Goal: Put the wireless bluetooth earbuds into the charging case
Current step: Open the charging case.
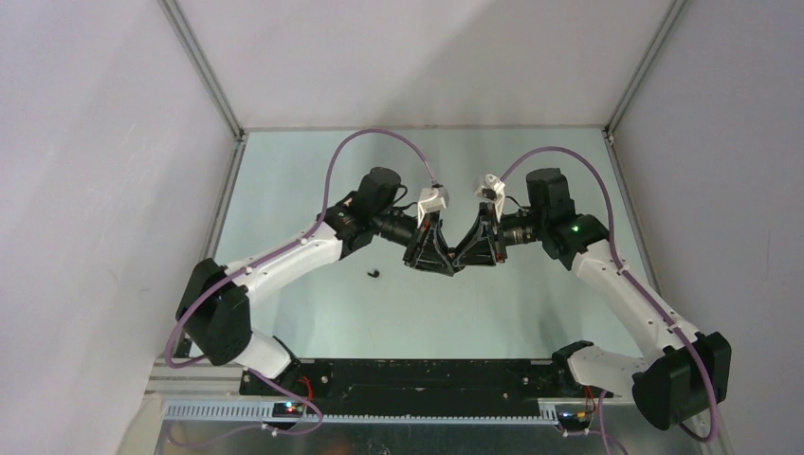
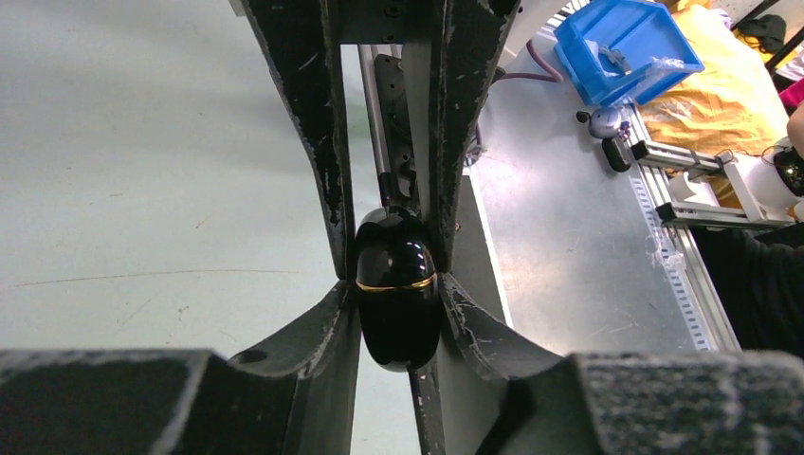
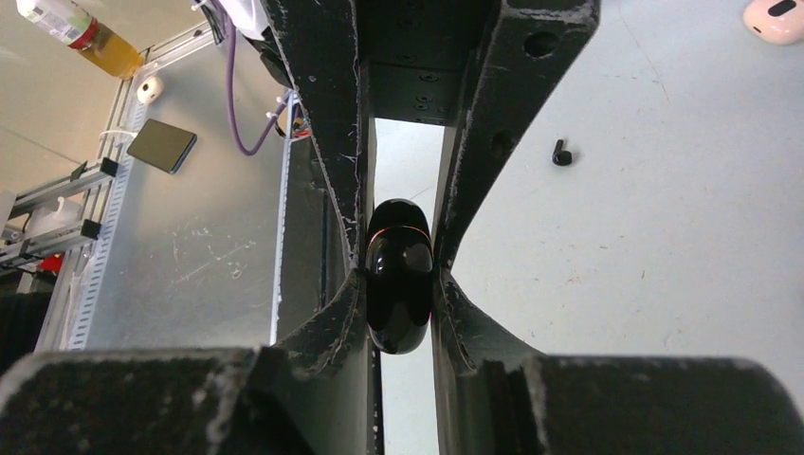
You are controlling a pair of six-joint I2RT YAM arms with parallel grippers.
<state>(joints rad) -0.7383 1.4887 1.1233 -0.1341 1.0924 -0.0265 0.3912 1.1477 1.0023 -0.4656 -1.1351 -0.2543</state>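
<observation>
At mid-table, left jaws and right jaws clenched on one black case [image 2: 396,294], one black earbud [image 1: 374,274] nearby.

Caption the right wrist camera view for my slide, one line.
Right pincer and left pincer clamp a glossy black charging case together; one black earbud lies loose on the table.

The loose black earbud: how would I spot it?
Above the pale green table, the left gripper and right gripper meet. Just left of them lies the black earbud. Unlike the glossy case they clamp, it is tiny, stemmed and untouched.
</observation>
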